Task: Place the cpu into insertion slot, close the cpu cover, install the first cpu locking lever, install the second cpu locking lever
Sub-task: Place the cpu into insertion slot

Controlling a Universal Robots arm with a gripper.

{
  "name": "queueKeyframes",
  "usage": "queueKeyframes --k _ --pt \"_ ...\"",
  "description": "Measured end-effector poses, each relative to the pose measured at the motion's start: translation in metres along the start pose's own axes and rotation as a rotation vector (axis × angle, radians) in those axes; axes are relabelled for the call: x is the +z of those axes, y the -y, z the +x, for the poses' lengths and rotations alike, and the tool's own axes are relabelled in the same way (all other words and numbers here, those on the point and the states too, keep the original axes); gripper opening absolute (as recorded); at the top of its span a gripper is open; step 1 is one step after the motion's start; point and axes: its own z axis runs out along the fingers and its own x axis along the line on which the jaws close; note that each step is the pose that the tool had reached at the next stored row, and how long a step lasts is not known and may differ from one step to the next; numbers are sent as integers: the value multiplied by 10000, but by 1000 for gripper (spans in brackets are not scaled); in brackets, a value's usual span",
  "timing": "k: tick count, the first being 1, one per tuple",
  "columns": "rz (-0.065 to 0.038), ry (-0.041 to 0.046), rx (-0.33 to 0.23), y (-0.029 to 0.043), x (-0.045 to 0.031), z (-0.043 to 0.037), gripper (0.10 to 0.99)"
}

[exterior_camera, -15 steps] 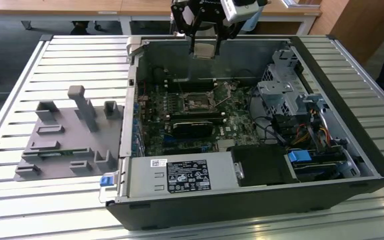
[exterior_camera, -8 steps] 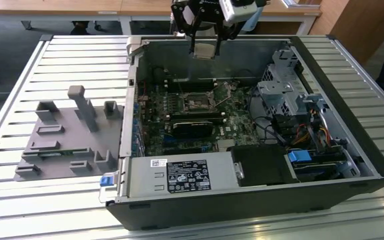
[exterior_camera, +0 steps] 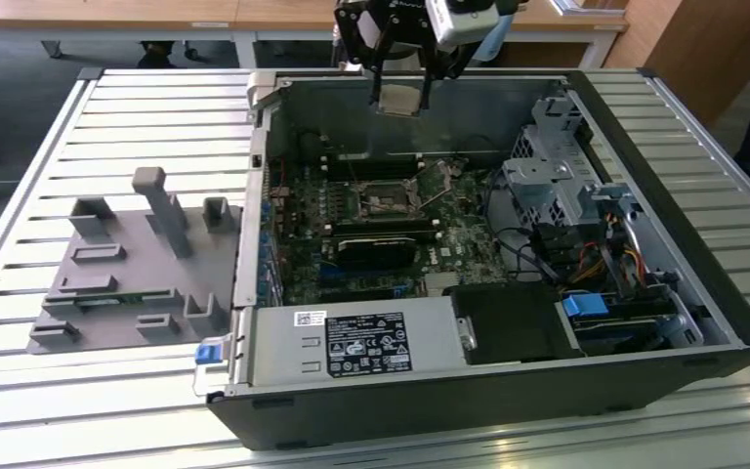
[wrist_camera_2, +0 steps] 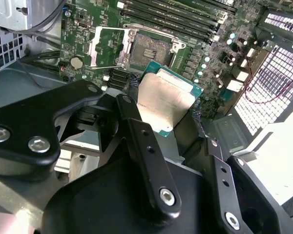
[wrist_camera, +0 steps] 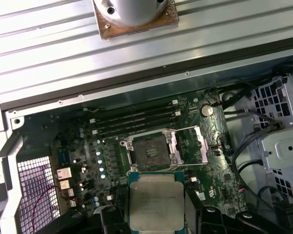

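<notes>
The gripper (exterior_camera: 401,102) clasps the cpu (wrist_camera_2: 167,100) at twelve o'clock from the insertion slot (exterior_camera: 385,203) in the exterior view. The cpu cover (wrist_camera: 201,146) stands open beside the slot, and a black card (exterior_camera: 378,249) lies at six o'clock.

The arm (exterior_camera: 408,24) is cut off by the top edge of the exterior view. Just its low end and the gripper (exterior_camera: 401,98) can be seen. In the second wrist view, the black fingers (wrist_camera_2: 142,141) clamp the cpu (wrist_camera_2: 168,95) and cover its lower part. In the first wrist view, the cpu (wrist_camera: 156,201) is cut off by the picture's edge. In the exterior view, the insertion slot (exterior_camera: 386,203) in the middle of the motherboard (exterior_camera: 304,244) is too small to show its pins. The label (exterior_camera: 362,344), at the edge of the computer case (exterior_camera: 479,401) nearest that camera, is too small to read.
</notes>
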Motion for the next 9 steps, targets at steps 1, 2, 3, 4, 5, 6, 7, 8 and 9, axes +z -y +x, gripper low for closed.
queueKeyframes --k 1,2,3,4,5,6,7,8,9 --pt "-1 3 36 0 0 0 541" --pt "-2 7 72 0 1 0 541" --pt "-2 10 110 0 1 0 541" --pt "-3 13 152 0 2 0 541" --pt "-4 17 187 0 2 0 541" --pt "-4 20 219 0 2 0 541" --pt "-5 24 257 0 3 0 541" --pt "-5 27 297 0 3 0 541" --pt "-5 31 341 0 3 0 541"
